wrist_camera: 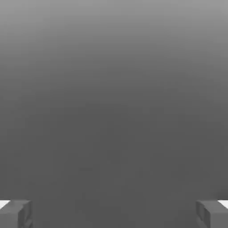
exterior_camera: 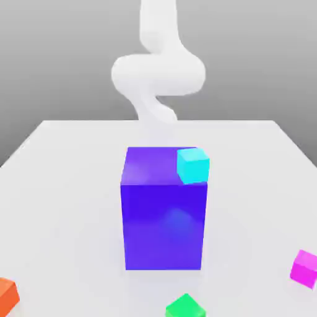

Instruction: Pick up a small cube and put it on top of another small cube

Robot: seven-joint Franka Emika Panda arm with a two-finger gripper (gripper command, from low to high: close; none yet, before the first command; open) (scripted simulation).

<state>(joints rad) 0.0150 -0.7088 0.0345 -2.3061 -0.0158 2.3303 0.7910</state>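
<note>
The small magenta cube [exterior_camera: 304,268] rests on the white table [exterior_camera: 62,186] near the front edge, at the exterior view's right. My white arm [exterior_camera: 158,74] rises behind the big blue-purple block [exterior_camera: 164,217], far from the magenta cube. In the hand view my gripper [wrist_camera: 114,213] is open, its grey fingertips [wrist_camera: 18,213] wide apart with nothing between them, facing a plain grey background.
The big blue-purple block stands mid-table, and a cyan cube [exterior_camera: 193,165] sits at its top right corner. A green cube [exterior_camera: 185,307] lies at the front edge, in front of the block. An orange cube [exterior_camera: 7,295] lies at the front left corner.
</note>
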